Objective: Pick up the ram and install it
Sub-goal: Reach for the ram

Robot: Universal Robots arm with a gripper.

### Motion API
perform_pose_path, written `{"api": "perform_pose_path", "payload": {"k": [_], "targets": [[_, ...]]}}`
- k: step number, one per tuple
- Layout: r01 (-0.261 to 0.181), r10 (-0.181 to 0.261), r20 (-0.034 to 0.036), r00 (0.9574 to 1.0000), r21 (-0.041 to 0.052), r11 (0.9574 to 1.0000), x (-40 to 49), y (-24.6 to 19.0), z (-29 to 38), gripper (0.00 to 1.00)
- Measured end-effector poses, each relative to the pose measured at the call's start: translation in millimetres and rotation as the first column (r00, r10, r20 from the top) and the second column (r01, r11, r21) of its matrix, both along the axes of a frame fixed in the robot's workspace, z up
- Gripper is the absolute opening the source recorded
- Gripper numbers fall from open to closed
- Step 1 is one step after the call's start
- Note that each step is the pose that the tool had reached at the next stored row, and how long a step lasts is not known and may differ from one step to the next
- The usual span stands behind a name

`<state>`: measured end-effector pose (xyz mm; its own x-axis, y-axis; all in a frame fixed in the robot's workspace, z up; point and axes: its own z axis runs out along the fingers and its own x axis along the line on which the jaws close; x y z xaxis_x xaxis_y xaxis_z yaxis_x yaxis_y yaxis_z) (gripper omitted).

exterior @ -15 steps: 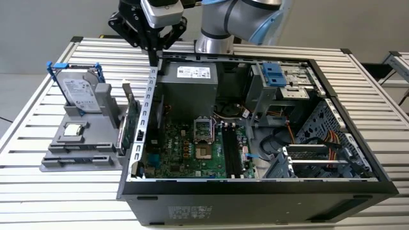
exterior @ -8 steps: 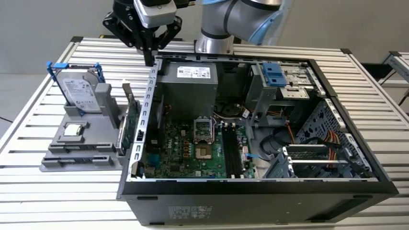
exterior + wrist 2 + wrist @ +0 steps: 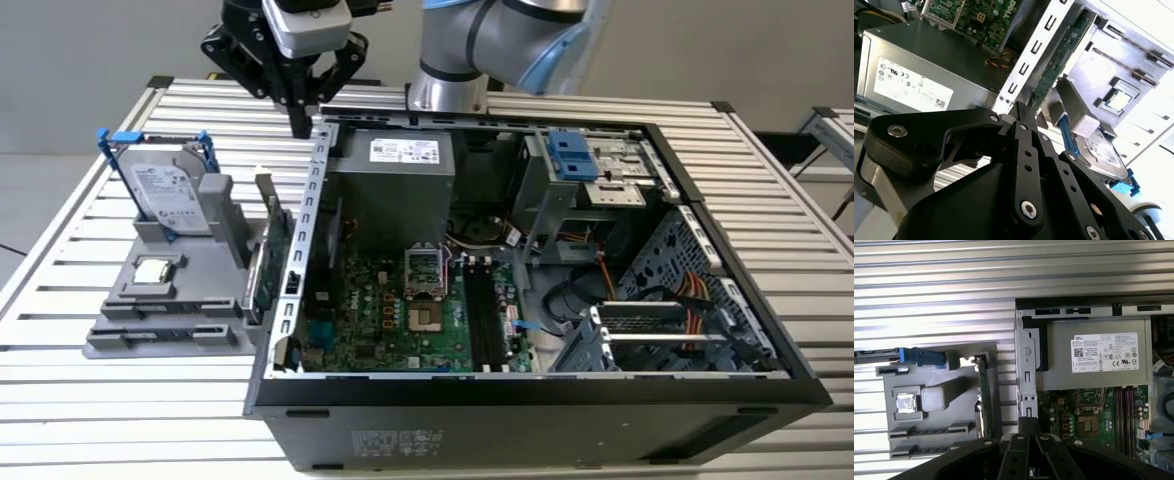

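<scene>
Gripper: black two-finger gripper [image 3: 304,120], fingers pressed together, empty, near grey plastic parts holder [image 3: 134,340].
Case: open black computer tower [image 3: 534,425] lies flat, likely exposing motherboard slots for insertion.

Slatted metal tabletop [image 3: 134,400] here, and sitting right on it, the open computer case [image 3: 534,425]. Just beside that, toward the exterior view's left, a gray parts holder [image 3: 160,325].

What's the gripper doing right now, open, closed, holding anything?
Gripper: closed, holding nothing.
</scene>
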<state>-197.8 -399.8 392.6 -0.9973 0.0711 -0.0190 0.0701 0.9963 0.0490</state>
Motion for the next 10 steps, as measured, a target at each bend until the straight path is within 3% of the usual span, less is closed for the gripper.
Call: {"api": "perform_pose_path", "payload": {"k": [10], "targets": [[0.000,0.000,0.0000,1.0000,0.0001,1.0000,-11.0,-0.2,0.0,0.00]]}}
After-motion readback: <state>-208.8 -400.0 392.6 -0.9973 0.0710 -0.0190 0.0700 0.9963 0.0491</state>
